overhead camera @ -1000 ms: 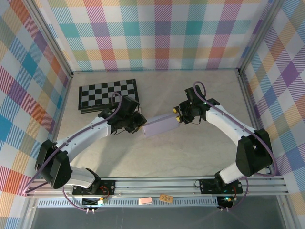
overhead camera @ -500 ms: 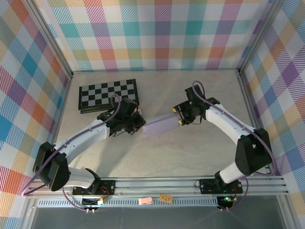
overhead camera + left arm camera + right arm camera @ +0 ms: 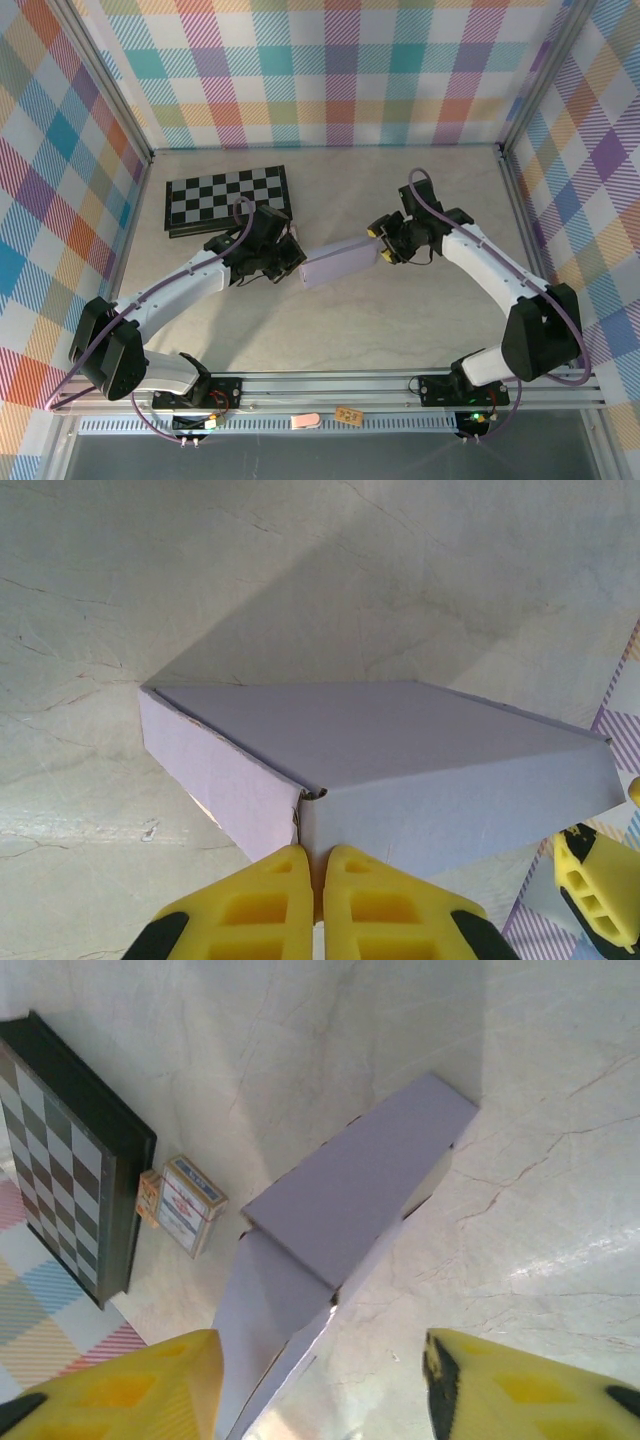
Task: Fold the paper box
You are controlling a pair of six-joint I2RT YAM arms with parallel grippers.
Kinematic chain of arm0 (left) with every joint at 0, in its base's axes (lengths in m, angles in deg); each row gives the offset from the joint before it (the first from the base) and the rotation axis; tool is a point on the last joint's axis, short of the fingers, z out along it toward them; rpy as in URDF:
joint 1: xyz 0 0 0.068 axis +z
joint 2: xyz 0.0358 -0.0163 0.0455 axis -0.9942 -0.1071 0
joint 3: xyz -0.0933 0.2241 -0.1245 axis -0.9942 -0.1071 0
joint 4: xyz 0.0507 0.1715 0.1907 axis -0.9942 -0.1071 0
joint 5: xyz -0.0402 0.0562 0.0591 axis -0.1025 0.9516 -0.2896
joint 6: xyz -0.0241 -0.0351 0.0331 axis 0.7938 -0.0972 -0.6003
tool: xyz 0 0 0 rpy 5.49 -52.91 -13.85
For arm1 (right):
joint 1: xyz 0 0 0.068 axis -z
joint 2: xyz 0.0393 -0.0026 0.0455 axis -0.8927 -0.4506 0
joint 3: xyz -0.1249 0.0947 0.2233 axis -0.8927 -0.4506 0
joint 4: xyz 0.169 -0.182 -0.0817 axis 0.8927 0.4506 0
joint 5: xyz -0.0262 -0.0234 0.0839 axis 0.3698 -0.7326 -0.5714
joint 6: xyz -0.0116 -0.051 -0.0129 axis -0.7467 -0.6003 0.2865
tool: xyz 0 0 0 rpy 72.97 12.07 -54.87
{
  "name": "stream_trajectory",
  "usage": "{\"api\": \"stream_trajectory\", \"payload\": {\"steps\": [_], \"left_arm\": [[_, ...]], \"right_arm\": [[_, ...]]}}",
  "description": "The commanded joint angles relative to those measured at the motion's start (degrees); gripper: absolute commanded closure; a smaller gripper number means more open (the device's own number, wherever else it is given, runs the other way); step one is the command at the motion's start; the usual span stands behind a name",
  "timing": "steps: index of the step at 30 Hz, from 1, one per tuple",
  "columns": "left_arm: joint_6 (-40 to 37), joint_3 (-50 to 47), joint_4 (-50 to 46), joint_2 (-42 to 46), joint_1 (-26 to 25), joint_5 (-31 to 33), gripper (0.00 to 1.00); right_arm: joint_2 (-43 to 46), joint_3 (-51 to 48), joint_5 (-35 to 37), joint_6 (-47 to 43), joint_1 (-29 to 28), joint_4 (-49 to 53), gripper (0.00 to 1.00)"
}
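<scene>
Two grippers flank the lavender-purple card box (image 3: 340,265), centre frame. L gripper (image 3: 320,852) fingers pressed together at its corner, pinch unclear; R gripper (image 3: 318,1345) spread wide, holding nothing.

Lavender paper box (image 3: 338,266) — shallow, closed, at the table's middle, one end flap loose

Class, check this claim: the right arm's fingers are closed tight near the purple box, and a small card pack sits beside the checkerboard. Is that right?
Not quite. In the right wrist view the right gripper has its fingers spread wide open, not closed, near the paper box. The rest holds: the small card pack sits beside the checkerboard.
</scene>
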Motion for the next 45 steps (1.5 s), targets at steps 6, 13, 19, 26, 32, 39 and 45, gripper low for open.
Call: {"api": "stream_trajectory", "payload": {"steps": [6, 13, 19, 26, 32, 39, 45], "left_arm": [[-1.06, -2.74, -5.63, -2.71, 0.33, 0.82, 0.93], [-1.06, -2.74, -5.24, -3.31, 0.32, 0.60, 0.93], [-1.22, -2.87, -4.94, -3.68, 0.32, 0.54, 0.93], [-1.33, -3.51, -5.23, -4.64, 0.32, 0.08, 0.92], [-2.03, -4.15, -8.21, -6.91, 0.49, -0.39, 0.85], [-1.77, -6.80, -6.55, -7.51, 1.03, -1.57, 0.85], [-2.52, -6.92, -6.24, -8.38, 0.97, -2.64, 0.94]], "right_arm": [[2.06, -2.87, -0.18, -0.19, 1.19, -0.73, 0.61], [1.83, -5.49, 0.79, -0.76, 1.19, 0.15, 0.72], [-1.45, -7.30, 0.86, -1.60, 1.19, 5.18, 0.78], [-4.97, -10.15, 3.53, -0.16, 1.37, 8.63, 0.78], [-10.16, -6.51, 3.78, -1.32, 1.37, 13.68, 0.79], [-9.37, -7.58, 3.67, 0.11, 1.36, 13.42, 0.82], [-9.10, -7.13, 3.34, -0.21, 1.36, 13.84, 0.83]]}}
